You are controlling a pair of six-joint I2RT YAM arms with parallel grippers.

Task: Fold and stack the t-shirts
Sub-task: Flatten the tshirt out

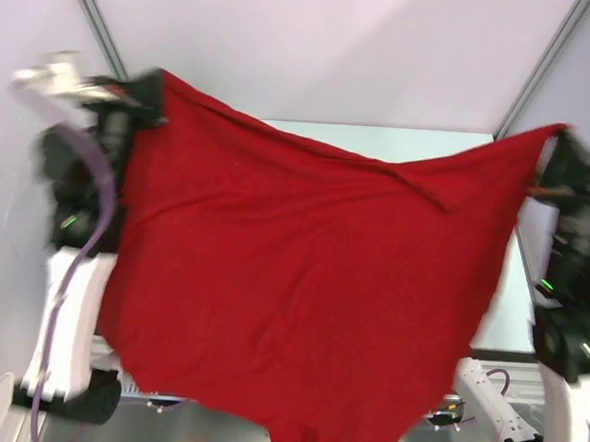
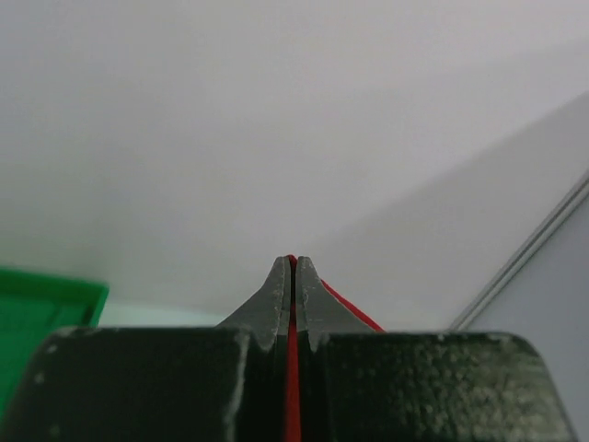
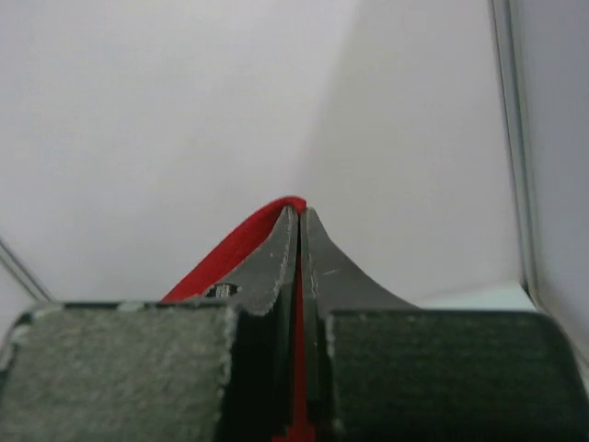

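Observation:
The deep red t-shirt [image 1: 301,292] hangs spread out between my two arms, high above the table, filling the middle of the top view. My left gripper [image 1: 152,97] is shut on its upper left corner; a red edge of cloth [image 2: 293,387] shows between the closed fingers in the left wrist view. My right gripper [image 1: 555,147] is shut on the upper right corner; red cloth [image 3: 241,241] runs out of the closed fingers in the right wrist view. The shirt's lower edge drops past the frame bottom. The blue t-shirt is hidden or out of view.
The pale table [image 1: 400,139] shows only as a strip behind the shirt. A green bin [image 2: 41,318] shows at the left in the left wrist view. Metal frame posts [image 1: 92,13] rise at the back left and back right [image 1: 545,66].

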